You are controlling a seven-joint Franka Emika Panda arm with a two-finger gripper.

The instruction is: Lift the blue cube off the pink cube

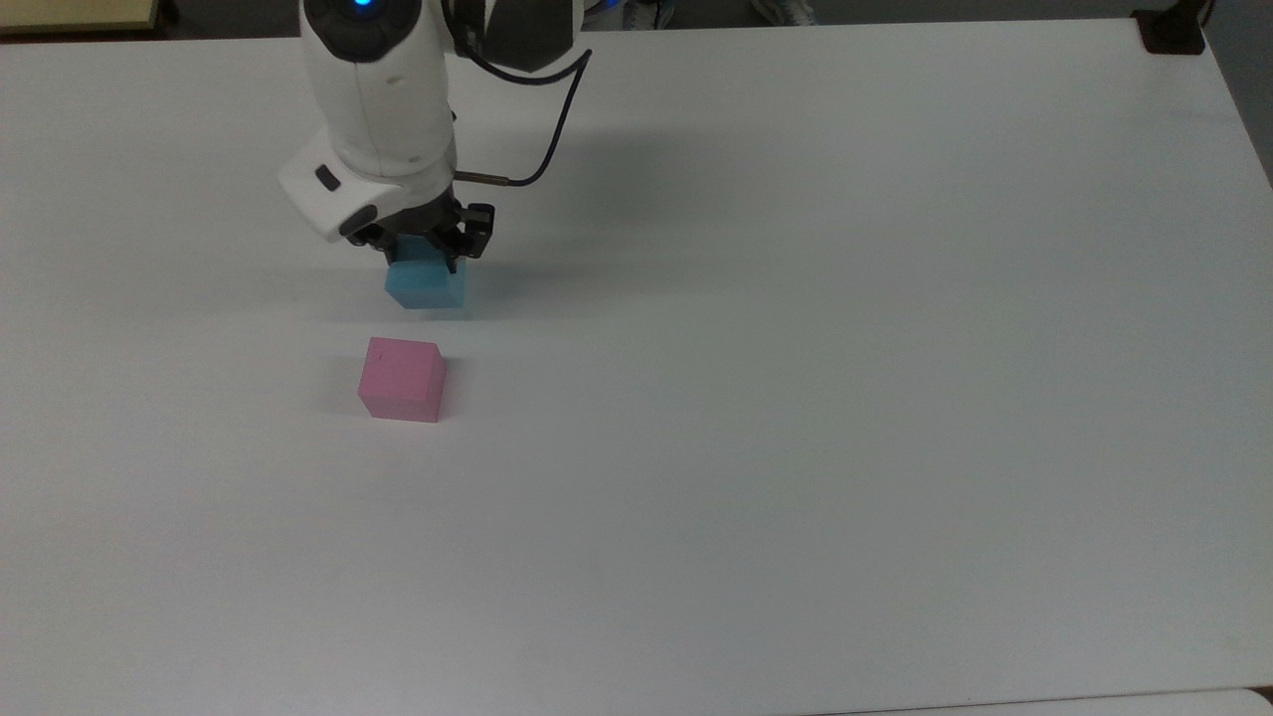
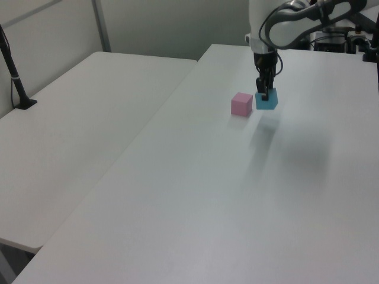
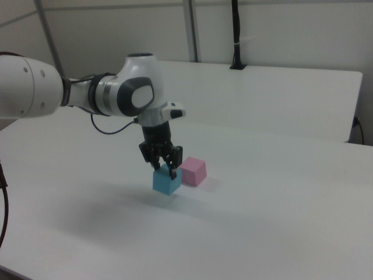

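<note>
The pink cube (image 1: 401,379) stands alone on the white table (image 1: 796,398), with a tiny dark mark on its top; it also shows as pink cube (image 2: 241,104) and pink cube (image 3: 193,171). My gripper (image 1: 426,261) is shut on the blue cube (image 1: 428,285), gripping its upper part from above. The blue cube (image 2: 266,100) hangs just above the table, a short way from the pink one, to its right in the left view. In the right view the blue cube (image 3: 166,181) is left of the pink cube, under the gripper (image 3: 164,169).
A second white table (image 2: 77,130) adjoins on the left view's left, with a black post (image 2: 15,80) clamped to it. A black clamp (image 1: 1172,32) sits at the top view's far right corner. A dark cable (image 1: 552,119) loops off the arm's wrist.
</note>
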